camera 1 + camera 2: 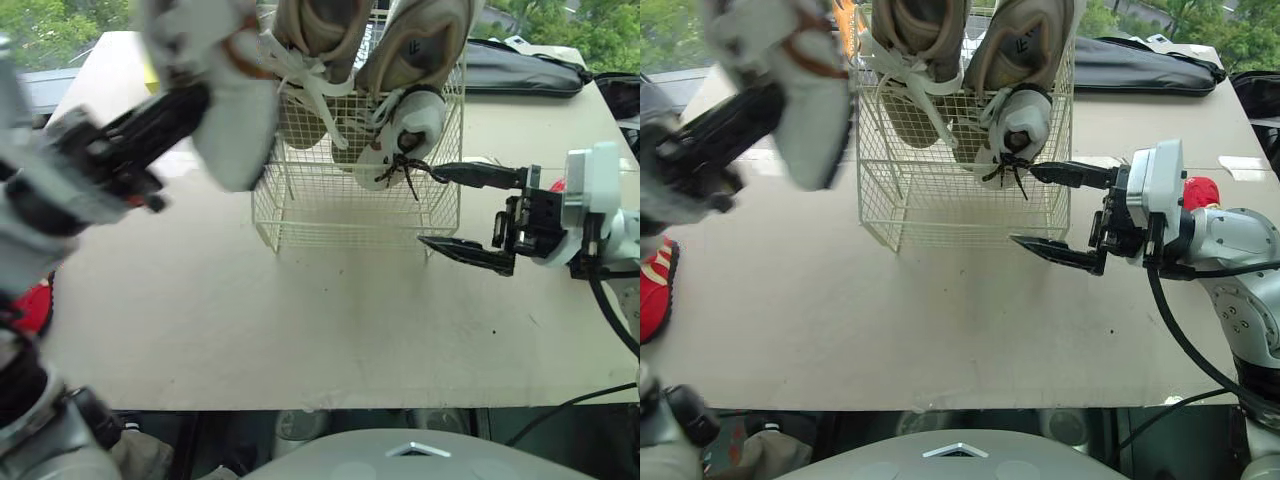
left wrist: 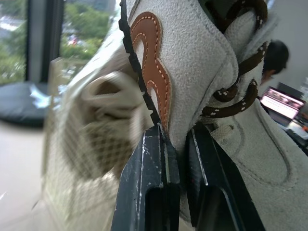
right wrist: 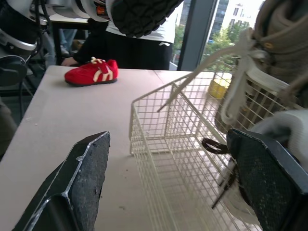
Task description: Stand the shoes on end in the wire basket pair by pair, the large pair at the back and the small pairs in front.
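While my left gripper [image 2: 175, 140] pinches shut on the pale suede shoe [image 1: 236, 112], raised just left of the wire basket [image 1: 330, 215], my right gripper [image 1: 431, 206] hangs wide open, holding nothing, at the basket's front right corner. Inside it, the large pair [image 1: 318, 28] stands at the back, with a small white shoe [image 1: 405, 135] in front.

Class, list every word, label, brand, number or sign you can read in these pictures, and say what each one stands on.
No text reads clearly.
On the insole of the large shoe in the wire basket, a dark mark: too small to read.
On the pale suede shoe, a brown leather patch: a curved shape, no letters.
On the screen in the background: too blurred to read.
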`<act>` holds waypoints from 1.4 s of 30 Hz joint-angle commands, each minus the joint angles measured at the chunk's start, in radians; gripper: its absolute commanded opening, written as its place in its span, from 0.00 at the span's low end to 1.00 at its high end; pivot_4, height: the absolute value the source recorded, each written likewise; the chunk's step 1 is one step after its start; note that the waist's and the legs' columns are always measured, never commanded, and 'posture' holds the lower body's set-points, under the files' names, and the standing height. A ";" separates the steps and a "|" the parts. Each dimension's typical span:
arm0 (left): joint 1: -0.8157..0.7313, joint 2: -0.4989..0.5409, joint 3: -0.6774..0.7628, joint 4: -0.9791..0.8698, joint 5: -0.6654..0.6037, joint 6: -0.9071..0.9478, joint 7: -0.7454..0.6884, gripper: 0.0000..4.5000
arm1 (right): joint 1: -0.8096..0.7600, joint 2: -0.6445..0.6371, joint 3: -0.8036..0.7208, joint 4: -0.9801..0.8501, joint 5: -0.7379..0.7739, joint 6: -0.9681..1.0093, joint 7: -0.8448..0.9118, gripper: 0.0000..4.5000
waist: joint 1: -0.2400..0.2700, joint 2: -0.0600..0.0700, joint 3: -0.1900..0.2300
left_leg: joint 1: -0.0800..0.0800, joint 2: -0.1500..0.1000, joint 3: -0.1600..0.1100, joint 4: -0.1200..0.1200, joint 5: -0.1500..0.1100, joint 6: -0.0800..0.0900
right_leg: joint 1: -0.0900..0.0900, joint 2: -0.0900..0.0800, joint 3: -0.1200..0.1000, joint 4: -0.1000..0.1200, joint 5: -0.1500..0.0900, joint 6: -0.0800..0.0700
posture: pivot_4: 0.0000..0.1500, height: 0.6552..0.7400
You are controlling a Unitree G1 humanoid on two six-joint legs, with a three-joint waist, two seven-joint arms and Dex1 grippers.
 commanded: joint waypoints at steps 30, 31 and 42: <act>0.428 -0.233 -0.322 0.134 0.768 -0.782 -0.105 0.98 | 0.250 -0.070 -0.272 -0.153 0.045 0.036 -0.153 0.85 | -0.001 0.015 -0.012 | 0.017 0.009 0.008 -0.001 -0.004 0.006 | 0.014 0.007 0.005 0.000 0.000 0.001 | 1.00 1.00; 0.448 -0.195 -0.297 0.100 0.701 -0.733 -0.145 0.98 | 0.267 -0.067 -0.286 -0.142 0.041 0.048 -0.173 0.85 | 0.000 0.014 -0.012 | 0.016 0.009 0.008 -0.001 -0.004 0.006 | 0.014 0.007 0.005 0.000 0.000 0.001 | 1.00 1.00; 0.087 0.094 -0.478 0.026 0.137 -0.126 -0.393 0.98 | 0.469 -0.088 -0.432 0.011 -0.181 0.292 -0.482 0.85 | -0.002 0.013 -0.011 | 0.016 0.008 0.008 0.000 -0.001 0.003 | 0.016 0.009 0.003 -0.002 0.000 0.001 | 1.00 1.00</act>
